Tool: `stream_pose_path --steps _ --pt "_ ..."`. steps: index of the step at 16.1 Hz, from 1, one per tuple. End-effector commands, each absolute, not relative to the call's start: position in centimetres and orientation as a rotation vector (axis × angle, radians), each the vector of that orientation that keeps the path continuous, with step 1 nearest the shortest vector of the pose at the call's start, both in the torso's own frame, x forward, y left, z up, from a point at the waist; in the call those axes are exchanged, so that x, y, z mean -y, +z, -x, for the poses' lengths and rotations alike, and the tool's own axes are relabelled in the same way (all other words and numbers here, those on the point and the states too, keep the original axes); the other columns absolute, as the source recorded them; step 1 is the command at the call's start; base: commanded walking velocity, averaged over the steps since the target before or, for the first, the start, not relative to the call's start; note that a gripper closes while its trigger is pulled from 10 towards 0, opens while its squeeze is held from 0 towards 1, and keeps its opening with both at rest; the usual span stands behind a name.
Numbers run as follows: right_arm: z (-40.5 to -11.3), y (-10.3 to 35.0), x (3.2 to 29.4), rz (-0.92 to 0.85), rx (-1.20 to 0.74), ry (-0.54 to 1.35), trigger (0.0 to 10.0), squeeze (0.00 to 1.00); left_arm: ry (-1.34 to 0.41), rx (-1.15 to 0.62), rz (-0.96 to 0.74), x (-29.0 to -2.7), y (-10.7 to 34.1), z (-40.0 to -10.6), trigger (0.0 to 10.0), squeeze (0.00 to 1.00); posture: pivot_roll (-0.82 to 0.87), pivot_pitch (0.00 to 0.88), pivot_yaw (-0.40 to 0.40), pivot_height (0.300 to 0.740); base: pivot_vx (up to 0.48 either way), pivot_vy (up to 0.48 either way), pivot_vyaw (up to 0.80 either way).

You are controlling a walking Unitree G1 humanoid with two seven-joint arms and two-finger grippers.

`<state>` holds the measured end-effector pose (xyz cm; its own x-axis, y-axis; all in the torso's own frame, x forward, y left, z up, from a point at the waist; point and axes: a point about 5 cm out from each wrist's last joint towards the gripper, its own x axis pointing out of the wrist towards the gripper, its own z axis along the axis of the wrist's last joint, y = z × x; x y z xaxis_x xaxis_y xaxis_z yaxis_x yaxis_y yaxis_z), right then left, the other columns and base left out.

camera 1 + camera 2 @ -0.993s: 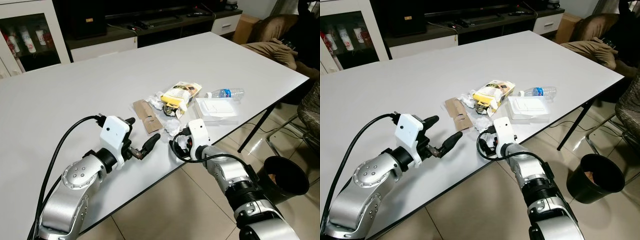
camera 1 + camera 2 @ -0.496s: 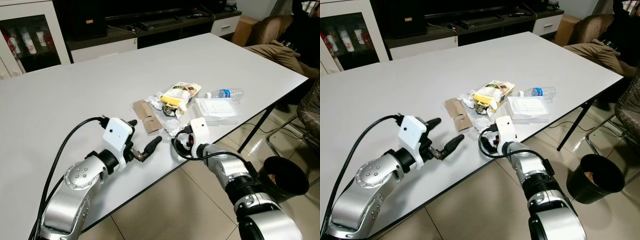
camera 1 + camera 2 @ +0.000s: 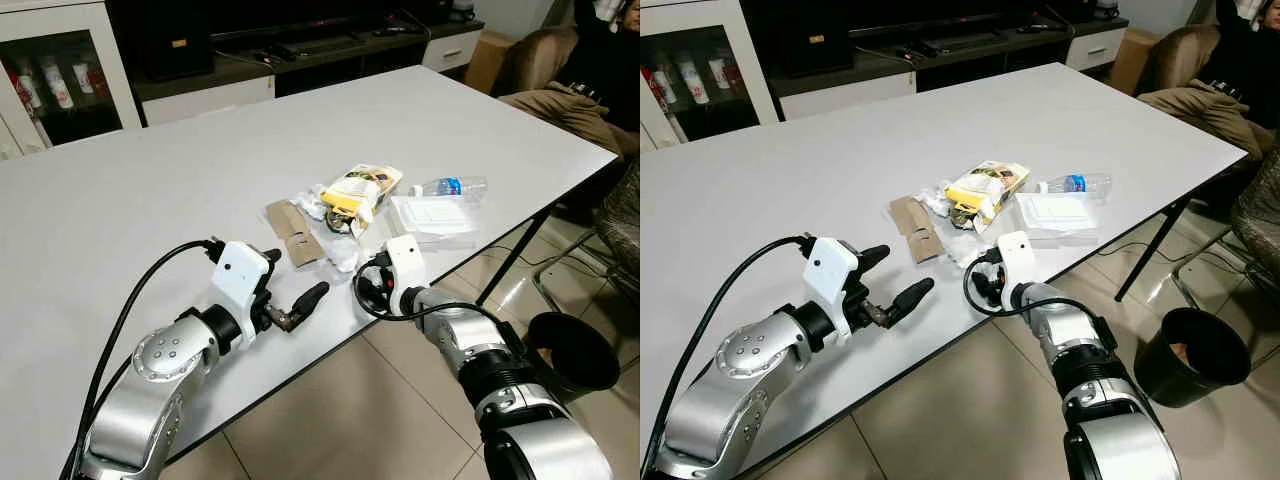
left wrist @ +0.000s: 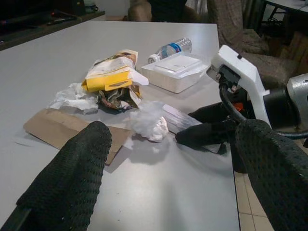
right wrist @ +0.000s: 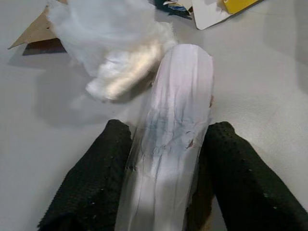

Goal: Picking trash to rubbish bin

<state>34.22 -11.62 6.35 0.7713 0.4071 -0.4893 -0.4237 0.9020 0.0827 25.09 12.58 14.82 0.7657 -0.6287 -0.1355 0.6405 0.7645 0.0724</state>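
A trash pile lies near the table's front right edge: a yellow snack bag, brown cardboard, a crumpled tissue, a water bottle and a white box. My right gripper is at the table edge beside the tissue, shut on a flat white wrapper that sticks out ahead of its fingers. My left gripper hovers open over the table, left of the pile, with nothing between its fingers. A black rubbish bin stands on the floor to the right.
The white table stretches far to the left and back. A person sits in an armchair at the far right, and another chair stands near the bin. A dark TV cabinet runs along the back wall.
The head camera tilted a little at first. Both arms have drifted slightly right and toward the table's front edge. The right gripper stays shut on the wrapper; the left stays open.
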Motion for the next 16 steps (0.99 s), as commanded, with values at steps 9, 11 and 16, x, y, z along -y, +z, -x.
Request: stream_pose_path --steps 9,11,16 --pt "-33.0 4.6 13.2 -0.009 -0.597 0.375 0.0 0.00 -0.664 -0.123 -0.138 -12.2 14.0 -25.1 10.0 0.00 -0.12 0.000 -0.037 0.740 0.000 0.000 0.00" --pt "-33.2 5.1 13.7 -0.012 -0.544 0.327 0.0 0.00 -0.638 -0.126 -0.138 -12.3 13.9 -25.2 10.0 0.00 -0.12 0.000 -0.037 0.740 0.000 0.000 0.00" --pt "-32.8 9.5 15.4 -0.036 -0.267 0.220 0.0 0.00 -0.439 -0.132 -0.137 -14.0 12.9 -26.6 10.0 0.00 -0.15 0.000 -0.026 0.740 0.000 0.000 0.00"
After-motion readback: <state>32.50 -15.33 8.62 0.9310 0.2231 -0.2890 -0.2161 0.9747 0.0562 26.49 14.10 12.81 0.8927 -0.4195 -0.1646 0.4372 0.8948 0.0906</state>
